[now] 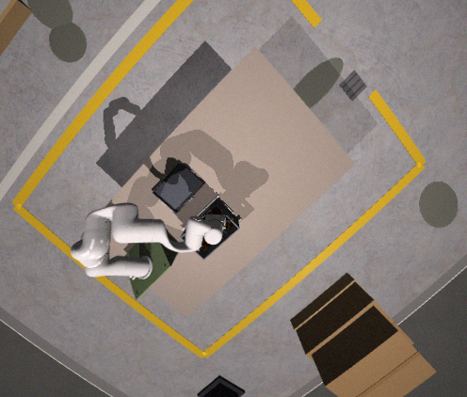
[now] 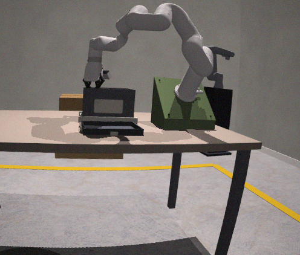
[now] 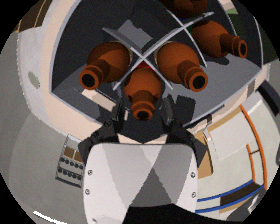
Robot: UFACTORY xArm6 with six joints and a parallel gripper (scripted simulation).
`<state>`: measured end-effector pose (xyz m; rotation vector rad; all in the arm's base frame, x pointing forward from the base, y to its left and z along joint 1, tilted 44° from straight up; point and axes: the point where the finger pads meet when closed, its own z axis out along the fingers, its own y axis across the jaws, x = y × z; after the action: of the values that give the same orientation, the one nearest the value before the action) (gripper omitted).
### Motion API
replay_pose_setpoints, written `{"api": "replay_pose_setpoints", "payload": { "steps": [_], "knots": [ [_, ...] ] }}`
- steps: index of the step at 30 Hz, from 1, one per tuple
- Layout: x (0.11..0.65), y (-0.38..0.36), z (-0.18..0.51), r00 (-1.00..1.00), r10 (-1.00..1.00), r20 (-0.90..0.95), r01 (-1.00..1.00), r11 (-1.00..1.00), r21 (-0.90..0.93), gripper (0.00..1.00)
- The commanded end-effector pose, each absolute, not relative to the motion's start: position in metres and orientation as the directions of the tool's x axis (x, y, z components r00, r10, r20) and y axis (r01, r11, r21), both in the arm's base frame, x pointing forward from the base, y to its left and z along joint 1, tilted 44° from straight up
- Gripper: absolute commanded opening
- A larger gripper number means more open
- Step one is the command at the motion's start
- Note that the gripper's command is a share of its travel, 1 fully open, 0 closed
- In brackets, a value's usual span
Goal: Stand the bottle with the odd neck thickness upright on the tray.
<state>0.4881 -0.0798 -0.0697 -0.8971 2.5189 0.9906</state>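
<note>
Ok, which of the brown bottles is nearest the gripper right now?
The front middle bottle in the crate: its mouth alone sits between the open gripper's fingers; the others stand farther off.

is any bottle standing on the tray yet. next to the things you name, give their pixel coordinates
No, the tray (image 1: 176, 190) (image 2: 113, 125) holds no bottle; the brown bottles (image 3: 142, 87) show inside the crate (image 1: 204, 256) (image 2: 89, 103) (image 3: 52, 82).
</note>
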Motion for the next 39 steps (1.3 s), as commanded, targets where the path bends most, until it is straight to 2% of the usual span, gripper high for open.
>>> {"api": "replay_pose_setpoints", "payload": {
  "steps": [1,15,16,39],
  "knots": [
    [0.4893,-0.0810,-0.0689,-0.764,-0.444,-0.468,-0.644,0.572,0.508,0.65],
    [0.4893,-0.0809,-0.0690,-0.764,-0.444,-0.468,-0.644,0.572,0.508,0.65],
    [0.4893,-0.0809,-0.0690,-0.764,-0.444,-0.468,-0.644,0.572,0.508,0.00],
    [0.4893,-0.0809,-0.0690,-0.764,-0.444,-0.468,-0.644,0.572,0.508,0.00]
  ]
}}
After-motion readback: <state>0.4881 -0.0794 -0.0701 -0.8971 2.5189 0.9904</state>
